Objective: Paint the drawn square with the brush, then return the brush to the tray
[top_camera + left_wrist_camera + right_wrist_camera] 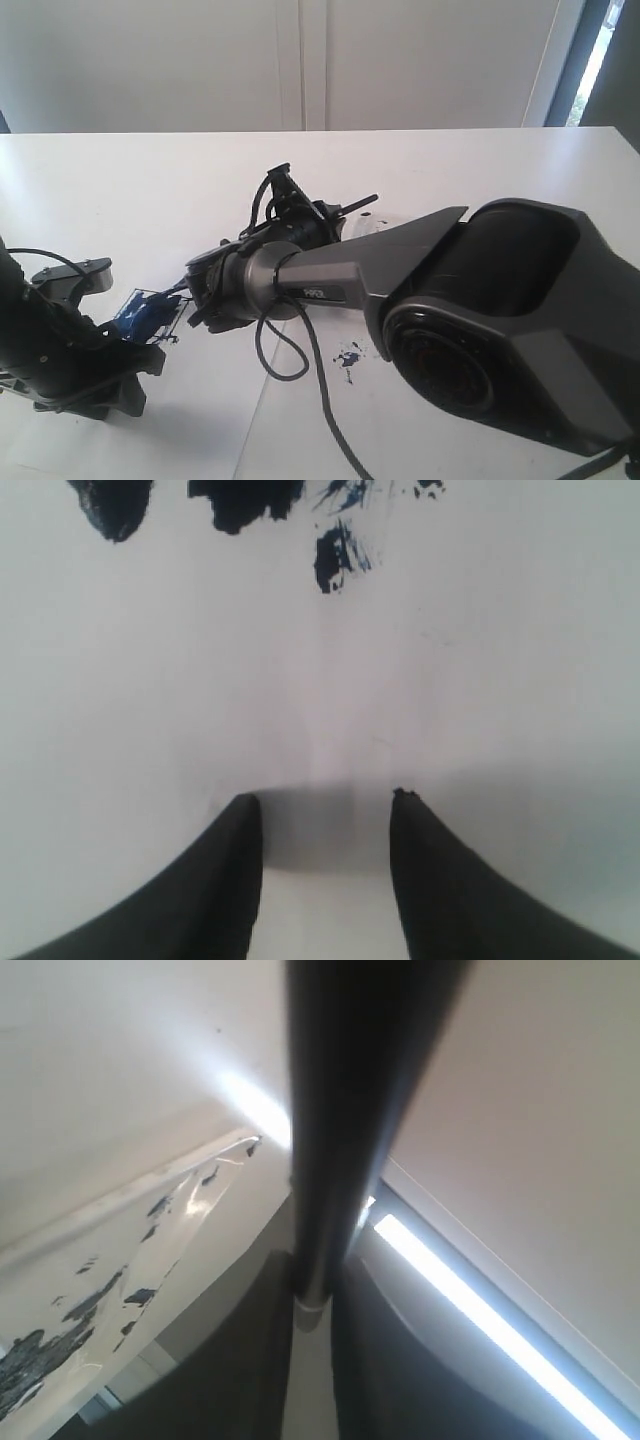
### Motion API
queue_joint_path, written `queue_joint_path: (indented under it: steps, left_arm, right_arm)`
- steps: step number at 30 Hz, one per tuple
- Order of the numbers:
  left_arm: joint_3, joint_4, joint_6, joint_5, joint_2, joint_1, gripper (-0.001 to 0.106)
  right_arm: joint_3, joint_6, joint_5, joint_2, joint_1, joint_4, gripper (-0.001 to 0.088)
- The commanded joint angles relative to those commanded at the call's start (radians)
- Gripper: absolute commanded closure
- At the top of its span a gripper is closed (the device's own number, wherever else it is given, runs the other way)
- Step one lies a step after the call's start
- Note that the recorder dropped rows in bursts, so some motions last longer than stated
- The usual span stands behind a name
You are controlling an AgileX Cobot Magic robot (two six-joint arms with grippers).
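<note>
The brush [355, 205] is a thin black stick whose handle pokes out up and to the right behind the right arm's wrist. My right gripper [197, 290] has reached across to the left and is shut on the brush [345, 1110], with its silver ferrule between the fingers. The gripper's end sits well to the right of the drawn square [143, 314], which is smeared dark blue. In the right wrist view the glossy clear tray [190, 1195] shows with dark paint blotches. My left gripper [325, 800] stands open and empty over a white surface with dark blue blotches [245, 502] ahead of it.
The left arm [50, 340] sits low at the left edge, just beside the square. A small dark paint splatter [348, 357] lies on the white sheet under the right arm [480, 310], and a black cable [300, 350] loops down from its wrist.
</note>
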Motion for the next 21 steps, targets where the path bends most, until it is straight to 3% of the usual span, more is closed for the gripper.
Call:
queue_joint_path:
  steps: [13, 21]
  left_arm:
    - [0.0, 0.004, 0.0, -0.004, 0.0, 0.0, 0.057]
    - [0.0, 0.004, -0.007, -0.006, 0.0, 0.002, 0.057]
  right_arm:
    - [0.1, 0.002, 0.0, -0.061, 0.011, -0.013, 0.0868]
    - [0.109, 0.009, 0.0, -0.157, 0.028, 0.013, 0.0868]
